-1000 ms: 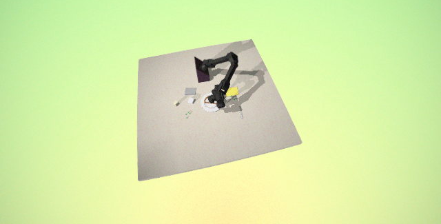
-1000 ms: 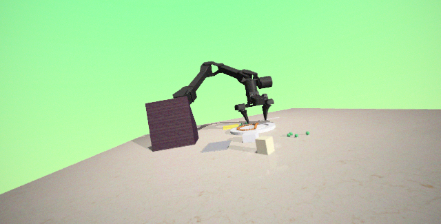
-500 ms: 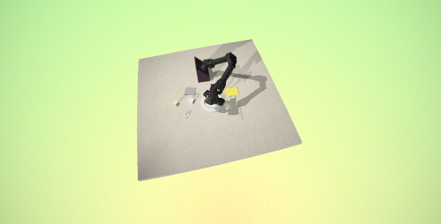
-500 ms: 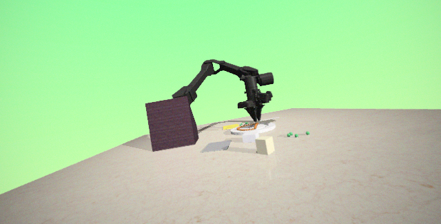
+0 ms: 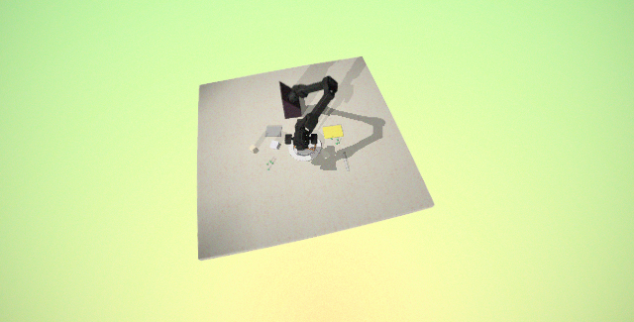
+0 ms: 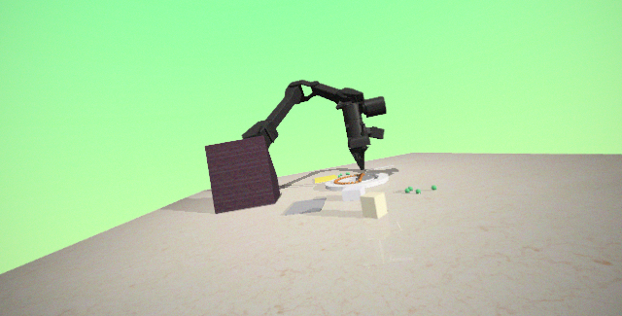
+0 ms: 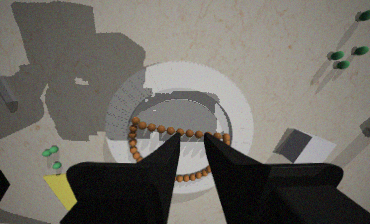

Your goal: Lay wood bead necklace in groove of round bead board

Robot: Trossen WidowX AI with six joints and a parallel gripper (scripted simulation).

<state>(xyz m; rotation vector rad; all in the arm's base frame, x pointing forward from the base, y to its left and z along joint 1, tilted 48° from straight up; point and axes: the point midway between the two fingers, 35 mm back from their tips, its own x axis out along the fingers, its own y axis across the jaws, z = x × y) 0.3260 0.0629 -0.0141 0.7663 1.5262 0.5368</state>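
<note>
The round white bead board lies flat under the arm. The orange-brown wood bead necklace lies on it in a D shape. In the wrist view its curved part follows the lower side of the ring, partly hidden by the fingers. Its other run crosses the middle nearly straight, and no beads show along the upper arc of the groove. My gripper points down over the board, partly open. The tips stand on either side of a few beads of the straight run in the wrist view, with gaps beside them.
A yellow plate and a grey rod lie on one side. A white block, cream block and grey sheet lie opposite. Small green balls lie nearby. A dark box stands by the arm's base.
</note>
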